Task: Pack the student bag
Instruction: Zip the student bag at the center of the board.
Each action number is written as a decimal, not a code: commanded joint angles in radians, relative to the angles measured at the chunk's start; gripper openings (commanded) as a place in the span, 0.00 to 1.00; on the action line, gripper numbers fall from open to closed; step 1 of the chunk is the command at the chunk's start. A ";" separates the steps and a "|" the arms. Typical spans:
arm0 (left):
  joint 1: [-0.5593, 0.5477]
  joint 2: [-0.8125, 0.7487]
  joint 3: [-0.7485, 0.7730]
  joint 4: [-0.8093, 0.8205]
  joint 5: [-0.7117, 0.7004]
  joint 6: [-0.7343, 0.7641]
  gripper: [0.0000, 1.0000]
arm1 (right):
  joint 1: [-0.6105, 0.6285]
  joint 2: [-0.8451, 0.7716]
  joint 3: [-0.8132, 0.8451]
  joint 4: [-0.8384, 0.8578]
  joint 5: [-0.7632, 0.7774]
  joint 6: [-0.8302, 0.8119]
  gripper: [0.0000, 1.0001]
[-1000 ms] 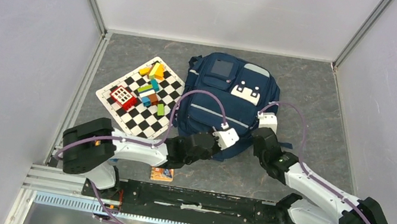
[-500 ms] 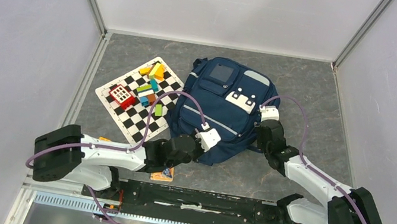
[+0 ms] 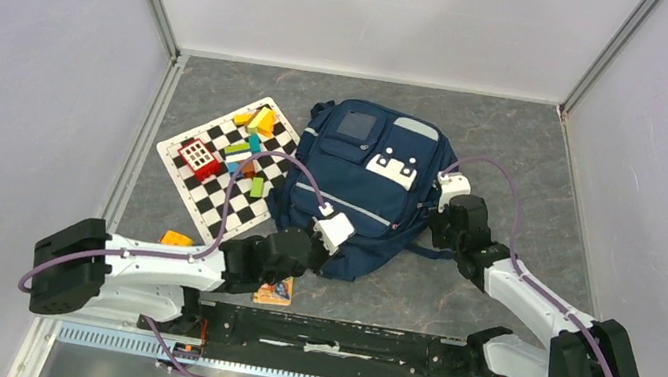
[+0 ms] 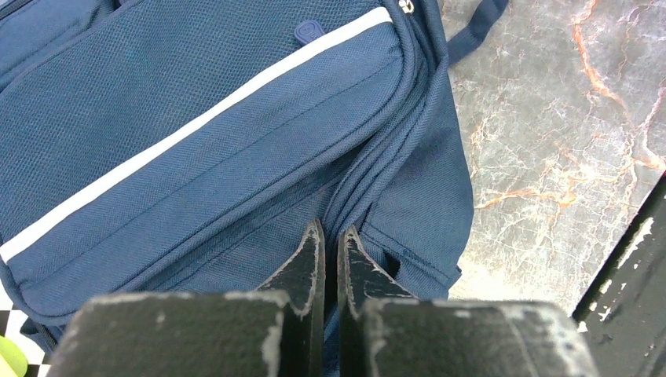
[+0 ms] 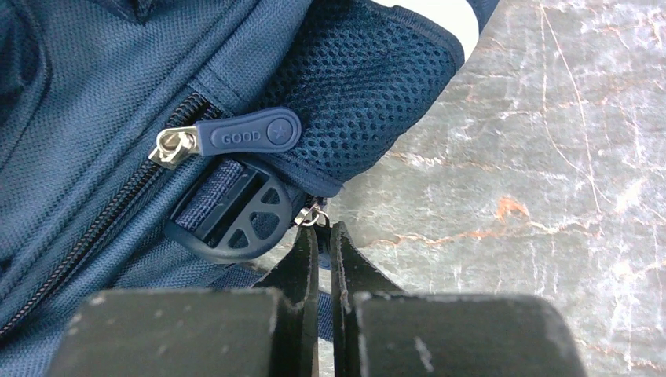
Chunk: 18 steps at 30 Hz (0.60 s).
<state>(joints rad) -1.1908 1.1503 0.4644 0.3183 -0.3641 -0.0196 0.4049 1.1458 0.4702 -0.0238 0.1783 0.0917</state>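
Since a second ago the backpack has slid toward the left of the overhead view and turned a little. The chessboard with its coloured blocks has been pushed left along with it. The left arm has swung out toward the lower left, and the right arm now reaches further up and in.

The backpack lies front side up in the middle of the frame, on the grey marbled table. Its long axis runs from the upper centre down toward the lower centre, leaning slightly left at the bottom. The small pocket end points toward the top of the frame.

The left gripper sits at the backpack's lower edge, closed to a sliver. The raised seam runs straight into the tips, but it is unclear whether cloth is pinched. The right gripper is at the backpack's right side, its fingers pressed nearly together. A small metal zip ring sits right at the tips, beside a buckle. I cannot tell whether a pull is held.
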 commanded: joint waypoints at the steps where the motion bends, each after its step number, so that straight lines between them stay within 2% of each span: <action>1: -0.006 -0.090 -0.010 -0.135 -0.044 -0.100 0.02 | -0.085 -0.001 0.064 0.072 0.171 -0.078 0.00; 3: -0.006 -0.089 0.012 -0.173 -0.034 -0.117 0.02 | -0.086 -0.030 0.062 0.059 0.144 -0.083 0.00; 4: -0.005 -0.085 0.028 -0.193 -0.029 -0.129 0.09 | -0.086 -0.050 0.061 0.051 0.117 -0.083 0.00; 7: -0.005 -0.066 0.083 -0.255 -0.032 -0.174 0.45 | -0.085 -0.113 0.059 0.013 0.047 -0.083 0.03; 9: -0.003 -0.054 0.115 -0.291 -0.036 -0.213 0.73 | -0.085 -0.151 0.061 -0.032 0.009 -0.084 0.30; 10: -0.003 -0.050 0.130 -0.311 -0.037 -0.235 0.81 | -0.085 -0.170 0.062 -0.047 -0.006 -0.083 0.45; 12: 0.005 -0.040 0.167 -0.367 -0.036 -0.297 0.94 | -0.084 -0.210 0.067 -0.074 -0.042 -0.083 0.68; 13: 0.010 -0.034 0.184 -0.390 -0.030 -0.325 0.98 | -0.085 -0.224 0.067 -0.079 -0.081 -0.083 0.74; 15: 0.041 -0.023 0.214 -0.447 0.010 -0.394 1.00 | -0.084 -0.257 0.064 -0.077 -0.160 -0.117 0.85; 18: 0.117 -0.024 0.232 -0.491 0.100 -0.516 1.00 | -0.084 -0.299 0.040 -0.020 -0.320 -0.149 0.94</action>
<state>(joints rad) -1.1488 1.1221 0.6449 -0.0761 -0.3473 -0.3267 0.3187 0.8928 0.4942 -0.0944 0.0505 0.0021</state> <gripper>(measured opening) 0.993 0.904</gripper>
